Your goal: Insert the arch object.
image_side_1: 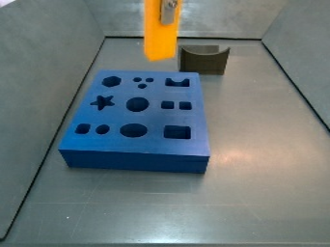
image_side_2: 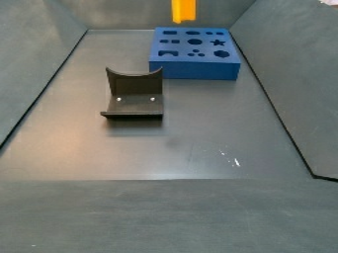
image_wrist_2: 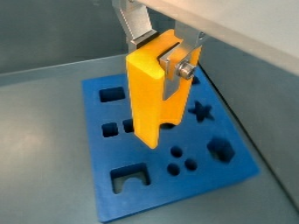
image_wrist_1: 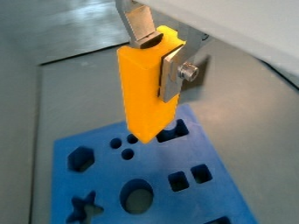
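The arch object point(image_wrist_1: 146, 87) is a tall orange-yellow bar that hangs upright in my gripper point(image_wrist_1: 158, 54). The silver fingers point(image_wrist_1: 170, 74) are shut on its upper end, one on each side. It also shows in a wrist view point(image_wrist_2: 149, 96), held by the gripper point(image_wrist_2: 160, 52). The bar's lower end hovers above the blue board point(image_wrist_1: 111, 175), point(image_wrist_2: 198, 188) and is apart from it. In a side view the bar point(image_side_1: 157, 34) hangs over the far edge of the board point(image_side_1: 135, 162). In a side view only the bar's lower part point(image_side_2: 184, 10) shows above the board point(image_side_2: 179, 54).
The board has several shaped holes: round, square, star and arch-like. A dark grey-olive block with a curved scoop point(image_side_1: 204, 58), point(image_side_2: 132, 96) stands on the grey floor beside the board. Grey walls enclose the floor.
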### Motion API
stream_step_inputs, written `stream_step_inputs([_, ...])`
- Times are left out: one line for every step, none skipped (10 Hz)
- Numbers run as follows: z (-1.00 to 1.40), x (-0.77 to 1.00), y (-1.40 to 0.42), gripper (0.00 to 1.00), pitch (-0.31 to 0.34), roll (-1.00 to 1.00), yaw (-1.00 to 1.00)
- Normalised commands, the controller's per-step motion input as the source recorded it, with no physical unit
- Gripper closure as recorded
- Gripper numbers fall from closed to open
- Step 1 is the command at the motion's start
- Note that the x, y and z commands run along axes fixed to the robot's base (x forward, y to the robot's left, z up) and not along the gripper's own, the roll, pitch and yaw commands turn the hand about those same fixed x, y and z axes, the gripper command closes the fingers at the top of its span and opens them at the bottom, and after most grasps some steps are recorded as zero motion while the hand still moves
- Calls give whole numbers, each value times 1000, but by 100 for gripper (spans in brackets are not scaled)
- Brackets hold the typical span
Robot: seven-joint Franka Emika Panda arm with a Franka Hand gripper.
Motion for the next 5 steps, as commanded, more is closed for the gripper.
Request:
stream_step_inputs([-243, 140, 69, 100, 0, 0, -1000])
stream_step_inputs([-240, 143, 66, 100, -3, -11, -994])
stream_step_inputs([-234, 157, 63, 100, -10, -39, -980])
stream_step_inputs([-366, 226, 74, 100, -44, -99, -914])
stream_step_inputs([-586, 323, 123, 100, -93, -141, -817])
